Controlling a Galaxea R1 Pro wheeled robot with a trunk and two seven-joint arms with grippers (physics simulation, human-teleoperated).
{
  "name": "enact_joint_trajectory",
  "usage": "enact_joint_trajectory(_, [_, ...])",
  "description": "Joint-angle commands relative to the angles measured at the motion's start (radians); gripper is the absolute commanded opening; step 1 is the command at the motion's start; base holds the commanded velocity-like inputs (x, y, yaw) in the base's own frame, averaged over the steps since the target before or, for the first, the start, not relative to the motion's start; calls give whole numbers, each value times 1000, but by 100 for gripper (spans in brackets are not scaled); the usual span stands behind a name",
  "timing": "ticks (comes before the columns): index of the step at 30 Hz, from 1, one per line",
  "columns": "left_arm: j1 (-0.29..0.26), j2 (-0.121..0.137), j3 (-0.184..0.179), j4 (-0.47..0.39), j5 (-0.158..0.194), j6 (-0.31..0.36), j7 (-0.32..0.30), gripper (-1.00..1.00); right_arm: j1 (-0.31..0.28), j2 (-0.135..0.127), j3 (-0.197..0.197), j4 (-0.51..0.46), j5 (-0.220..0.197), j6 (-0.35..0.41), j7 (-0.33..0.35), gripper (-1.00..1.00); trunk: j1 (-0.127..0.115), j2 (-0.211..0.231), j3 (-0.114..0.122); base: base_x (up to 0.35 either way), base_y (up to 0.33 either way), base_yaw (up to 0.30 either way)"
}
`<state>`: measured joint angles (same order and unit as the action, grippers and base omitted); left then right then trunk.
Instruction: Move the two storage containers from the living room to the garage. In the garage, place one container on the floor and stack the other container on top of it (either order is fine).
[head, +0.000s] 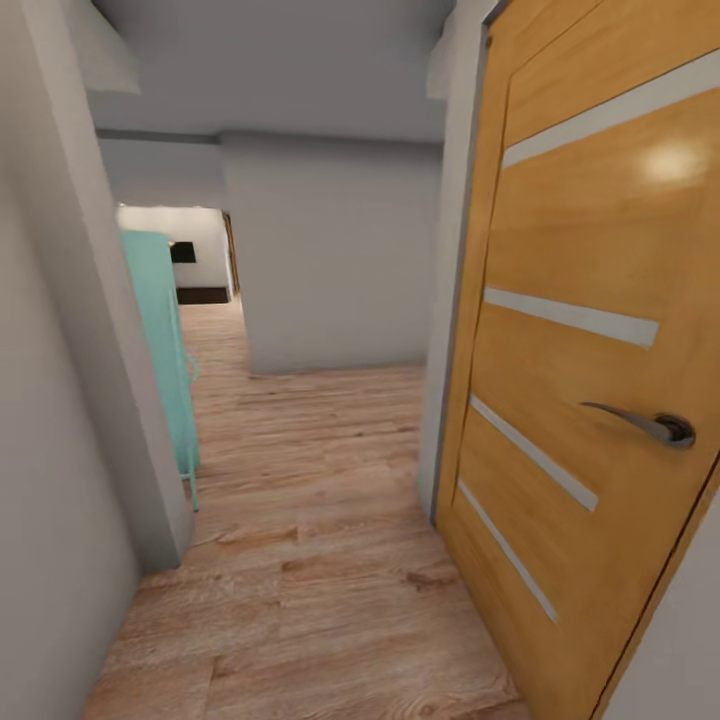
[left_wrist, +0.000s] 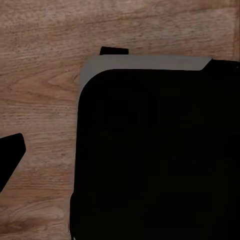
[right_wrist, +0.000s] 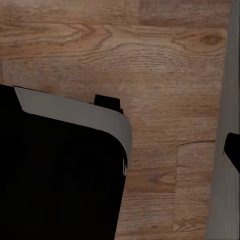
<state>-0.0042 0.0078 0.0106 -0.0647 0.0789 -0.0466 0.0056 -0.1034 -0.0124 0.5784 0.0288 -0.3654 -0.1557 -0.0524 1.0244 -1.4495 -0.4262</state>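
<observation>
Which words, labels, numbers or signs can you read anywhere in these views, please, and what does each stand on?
None: no view carries readable text.
The door has plain pale stripes and a metal handle, no lettering.
The turquoise cabinet, walls and plank floor are unmarked.
A dark panel in the far room is too small to tell.
The wrist views show wood grain and the robot's black base.

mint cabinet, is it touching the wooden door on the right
Apart. The head view shows the mint cabinet against the left wall and the wooden door at the right, with a stretch of wood plank floor between them.
</observation>
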Motion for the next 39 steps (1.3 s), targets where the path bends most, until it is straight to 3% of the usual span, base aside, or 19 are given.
enact_joint_trajectory(1, [0, 0, 0, 0, 8, -2, 0, 100, -1, 0, 8, 3, -8, -5, -1, 100, 1, 0, -1, 321, 0, 273])
enact_joint_trajectory(6, [0, 0, 0, 0, 8, -2, 0, 100, -1, 0, 7, 3, -13, -5, -1, 100, 1, 0, -1, 321, 0, 178])
enact_joint_trajectory(29, [0, 0, 0, 0, 7, -2, 0, 100, -1, -3, 5, 3, -24, -2, -2, 100, 1, 0, -1, 321, 0, 4])
enact_joint_trajectory(39, [0, 0, 0, 0, 7, -2, 0, 100, -1, -2, 6, 3, -23, -4, 4, 100, 1, 0, -1, 321, 0, 181])
